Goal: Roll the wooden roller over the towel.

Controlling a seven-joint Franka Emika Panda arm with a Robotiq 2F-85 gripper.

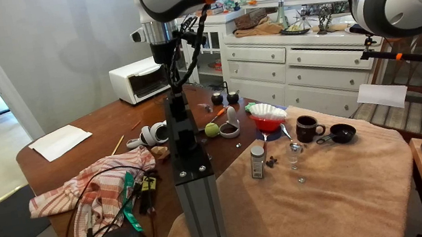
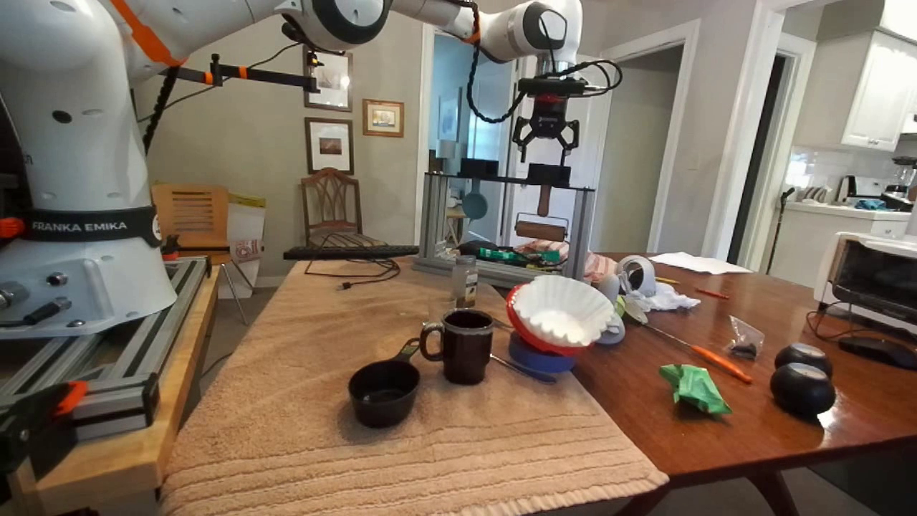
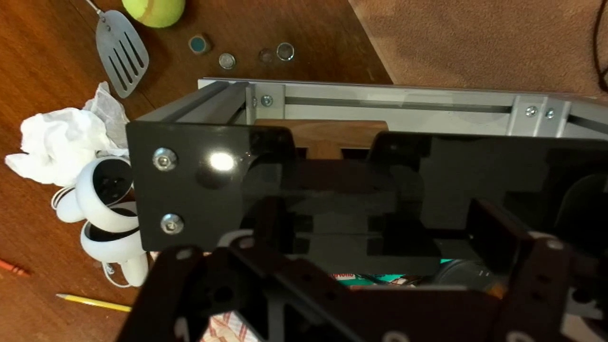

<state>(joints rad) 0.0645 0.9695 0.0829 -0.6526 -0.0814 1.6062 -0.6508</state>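
Currently, the roller (image 2: 541,230) hangs in a metal rack (image 2: 431,222), apart from the towel (image 2: 272,437): a smooth brown wooden barrel in a thin wire frame, its wooden handle (image 2: 544,201) rising to a black block (image 2: 549,174). I expect it to be light, stiff and hard to break. The barrel probably turns freely and would slip in a pinch, so I would take hold of the flat-sided block. My gripper (image 2: 544,159) hovers above the rack, two dark fingers spread apart, nothing between them; how well they line up with the block I cannot tell.

The rack is grooved grey bars under a glossy black plate (image 3: 199,190). Beside the roller hangs a rounded teal utensil (image 2: 474,204). The towel is tan, thick and fuzzy, ribbed near one edge, and may bunch under pressure. On it stand a glazed dark mug (image 2: 467,351), a black cup (image 2: 385,394) and a glass shaker (image 2: 464,283) with a metal cap. Farther out, a fluted white filter (image 2: 562,309) fills a red bowl (image 1: 268,125); the table (image 2: 637,394) is polished brown wood.
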